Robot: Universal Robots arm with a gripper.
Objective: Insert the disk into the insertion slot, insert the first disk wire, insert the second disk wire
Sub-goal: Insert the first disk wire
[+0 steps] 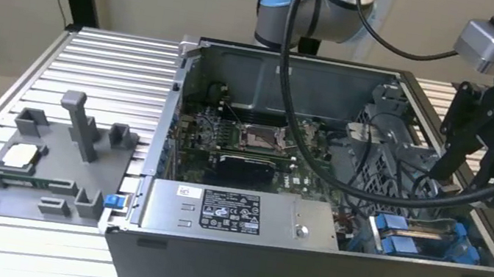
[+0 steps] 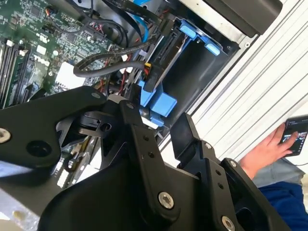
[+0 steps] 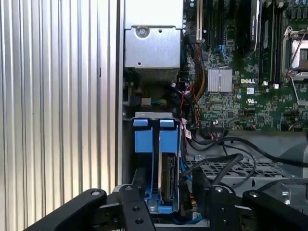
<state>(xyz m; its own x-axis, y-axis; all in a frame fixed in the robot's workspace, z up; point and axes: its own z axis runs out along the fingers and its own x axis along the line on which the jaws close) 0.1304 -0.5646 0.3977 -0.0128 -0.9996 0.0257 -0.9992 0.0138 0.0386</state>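
The disk [image 3: 168, 179] stands on edge in the insertion slot [image 3: 144, 126], a grey bay with blue tabs at the case's corner on the exterior view's right [image 1: 420, 238]. In the first wrist view my gripper [image 3: 168, 175] hangs just above the bay, open, with one finger on each side of the disk and nothing gripped. The exterior view shows the gripper [image 1: 467, 177] over the case's right wall. Black wires [image 3: 216, 156] loop beside the disk. A wire connector [image 2: 148, 72] lies against the disk's end; I cannot tell whether it is plugged in.
A grey metal box with a sticker [image 1: 235, 215] fills the case's front. The motherboard [image 1: 246, 142] lies behind it, and a perforated cage [image 1: 393, 158] is next to the bay. A grey fixture [image 1: 44, 166] stands on the ribbed table. A person's hand [image 2: 269, 151] holds a device.
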